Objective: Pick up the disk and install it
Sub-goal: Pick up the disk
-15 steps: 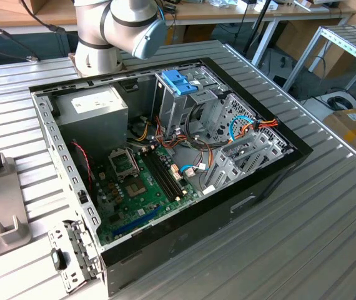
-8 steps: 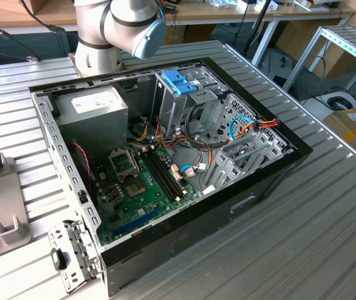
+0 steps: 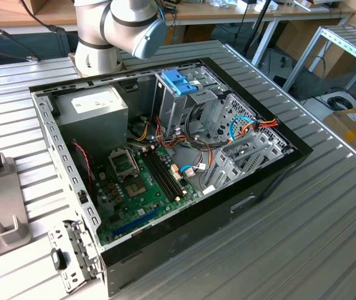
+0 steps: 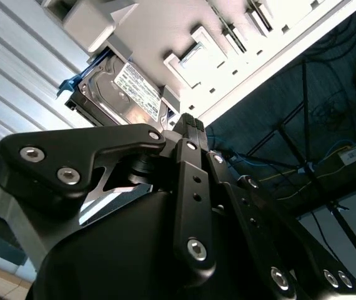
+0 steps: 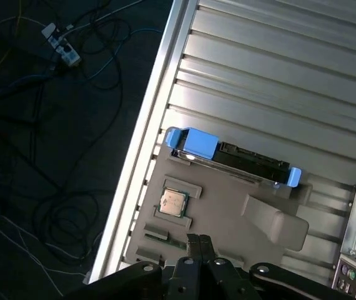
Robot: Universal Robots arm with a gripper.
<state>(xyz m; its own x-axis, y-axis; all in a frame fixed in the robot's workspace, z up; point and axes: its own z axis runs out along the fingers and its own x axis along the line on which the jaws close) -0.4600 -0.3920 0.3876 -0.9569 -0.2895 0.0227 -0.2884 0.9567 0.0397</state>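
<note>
Disk (image 5: 240, 159) stands on its long edge in a slot of the grey holder plate (image 5: 225, 206), ahead of the claw (image 5: 198, 239) and clear of its tips, white label (image 4: 137, 86) turned outward in the second wrist view. I'd guess it is propped that way so both flat faces are open to a pinch, while the light-blue carrier frame (image 5: 193, 142) wraps its ends. The claw is clenched, tips pressed together with nothing between them, hovering by the plate and pointing towards the disk. A processor chip (image 5: 173, 201) sits in its own recess, roughly between claw and disk, a little aside. Beside the plate on the slatted worktop (image 3: 328, 206), the open computer case (image 3: 184, 240) lies on its side, lid off, presumably so the disk can go in from above
</note>
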